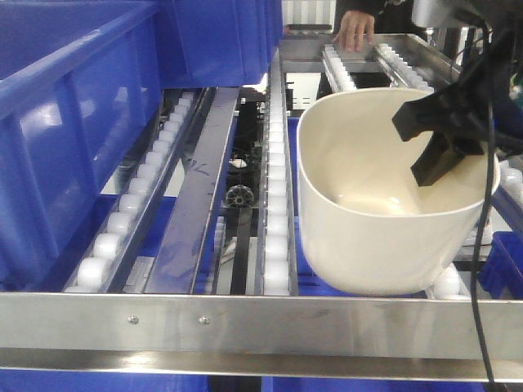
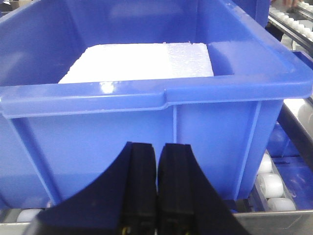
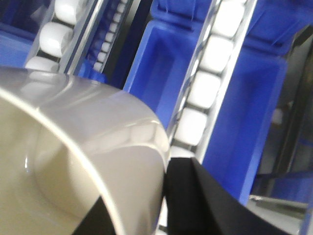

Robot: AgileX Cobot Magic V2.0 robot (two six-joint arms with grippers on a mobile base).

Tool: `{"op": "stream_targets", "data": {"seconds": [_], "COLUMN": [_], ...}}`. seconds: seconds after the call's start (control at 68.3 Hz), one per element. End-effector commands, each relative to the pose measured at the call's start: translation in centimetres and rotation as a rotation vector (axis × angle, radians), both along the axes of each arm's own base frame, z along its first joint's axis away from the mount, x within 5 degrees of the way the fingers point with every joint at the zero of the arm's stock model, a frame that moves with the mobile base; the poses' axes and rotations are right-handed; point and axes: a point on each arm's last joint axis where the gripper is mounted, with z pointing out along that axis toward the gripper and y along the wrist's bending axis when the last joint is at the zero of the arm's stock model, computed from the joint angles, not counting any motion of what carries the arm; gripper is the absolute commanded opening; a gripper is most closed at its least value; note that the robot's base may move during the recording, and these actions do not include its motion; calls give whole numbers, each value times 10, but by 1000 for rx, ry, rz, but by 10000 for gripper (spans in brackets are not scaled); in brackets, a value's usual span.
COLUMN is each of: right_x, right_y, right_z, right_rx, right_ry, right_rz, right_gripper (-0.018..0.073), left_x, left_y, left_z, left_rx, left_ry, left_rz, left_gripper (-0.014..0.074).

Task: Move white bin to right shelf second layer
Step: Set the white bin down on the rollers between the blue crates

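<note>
Front rail (image 1: 261, 314); behind it, right claw (image 1: 445, 135) grips white bin (image 1: 368, 220) wall.

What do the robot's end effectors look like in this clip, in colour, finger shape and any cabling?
Both are matte black plastic. The left end effector has two flat, wedge-shaped fingers that widen toward the base, with a thin yellowish mark near the bottom of the seam. The right end effector has angular black fingers, and a thin black cable hangs beside it.
</note>
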Motion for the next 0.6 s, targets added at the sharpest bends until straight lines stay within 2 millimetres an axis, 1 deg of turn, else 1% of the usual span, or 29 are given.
{"op": "stream_targets", "data": {"seconds": [0.0,0.088,0.352,0.586], "right_x": [7,9,16,16], "right_y": [2,3,5,5], "right_z": [23,22,6,5], "right_rx": [56,52,35,36], "right_ry": [-129,-119,-72,-74], "right_rz": [-7,-7,-7,-7], "right_gripper": [56,56,56,56], "left_x": [1,1,1,1], "left_y": [0,0,0,0], "left_z": [-4,-4,-4,-4], "left_rx": [-9,-9,-9,-9], "left_ry": [-62,-62,-62,-62], "left_rz": [-6,-6,-6,-6], "left_gripper": [85,85,85,85]}}
